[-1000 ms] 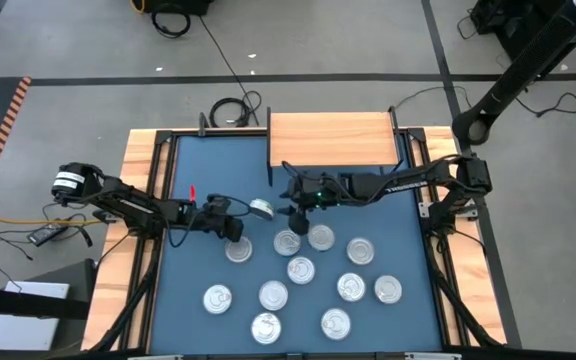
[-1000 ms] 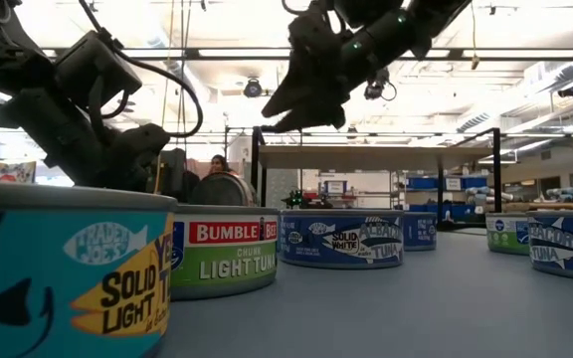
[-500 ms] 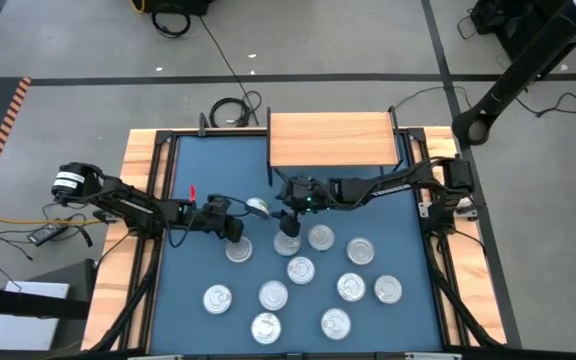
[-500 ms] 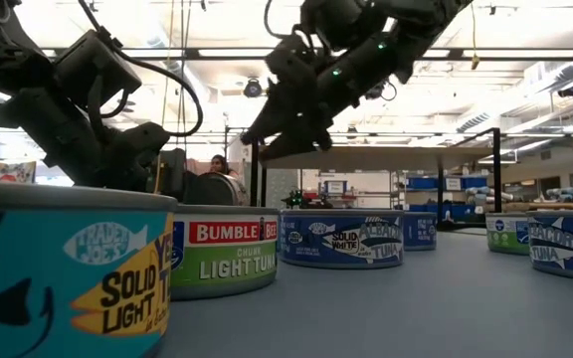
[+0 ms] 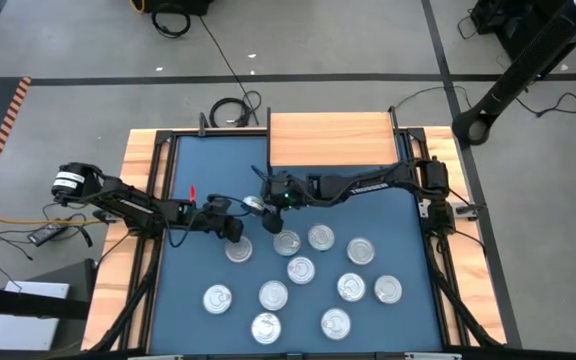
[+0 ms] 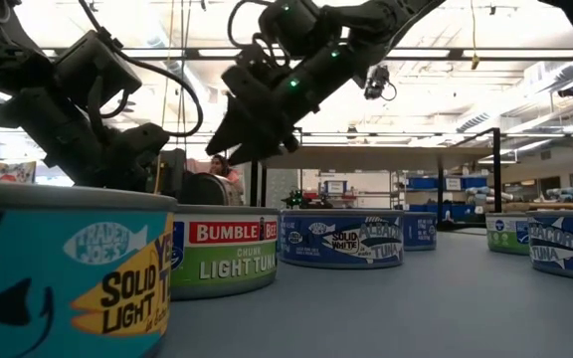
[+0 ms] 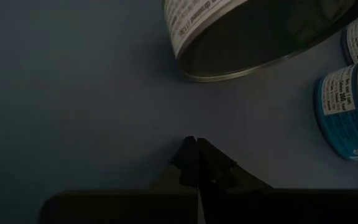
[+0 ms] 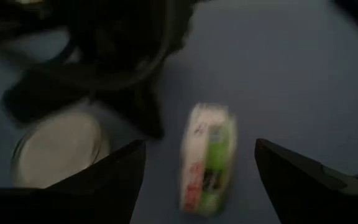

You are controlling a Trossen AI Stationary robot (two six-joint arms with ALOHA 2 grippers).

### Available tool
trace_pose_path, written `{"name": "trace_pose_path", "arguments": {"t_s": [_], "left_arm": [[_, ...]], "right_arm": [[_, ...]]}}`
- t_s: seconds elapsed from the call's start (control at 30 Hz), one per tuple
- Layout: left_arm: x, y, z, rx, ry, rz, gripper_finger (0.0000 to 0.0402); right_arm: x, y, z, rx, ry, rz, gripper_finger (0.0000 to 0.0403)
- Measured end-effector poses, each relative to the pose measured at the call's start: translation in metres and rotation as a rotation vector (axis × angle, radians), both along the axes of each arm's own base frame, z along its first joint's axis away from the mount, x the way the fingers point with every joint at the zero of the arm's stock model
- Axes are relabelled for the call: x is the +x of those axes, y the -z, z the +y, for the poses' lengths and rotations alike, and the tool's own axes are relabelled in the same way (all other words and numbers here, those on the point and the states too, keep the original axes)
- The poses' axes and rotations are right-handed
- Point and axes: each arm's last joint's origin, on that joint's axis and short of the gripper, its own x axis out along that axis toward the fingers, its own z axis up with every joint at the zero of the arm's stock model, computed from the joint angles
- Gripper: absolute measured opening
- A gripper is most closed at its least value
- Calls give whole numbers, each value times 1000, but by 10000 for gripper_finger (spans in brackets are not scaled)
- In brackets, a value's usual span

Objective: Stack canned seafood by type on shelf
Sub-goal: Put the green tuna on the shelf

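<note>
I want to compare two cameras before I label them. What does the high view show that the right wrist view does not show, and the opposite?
Only the high view shows the empty light-wood shelf, both whole arms, and flat tins such as the farthest-right tin.

Only the right wrist view shows that the tin on its edge has a red, white and green label, framed by the open right gripper.

Both show this tin on the blue table, with the shut left gripper close by and a flat silver-lidded tin beside it.
</note>
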Motion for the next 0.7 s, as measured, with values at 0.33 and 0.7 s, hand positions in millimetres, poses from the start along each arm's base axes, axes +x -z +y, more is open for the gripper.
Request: {"name": "trace_pose_path", "arguments": {"t_s": [0.33,0.7], "left_arm": [[0,0,0,10,8,4,0],[0,0,0,11,8,4,0]], "right_arm": [[0,2,-1,52,20,6,307],[0,3,0,19,24,-1,307]]}}
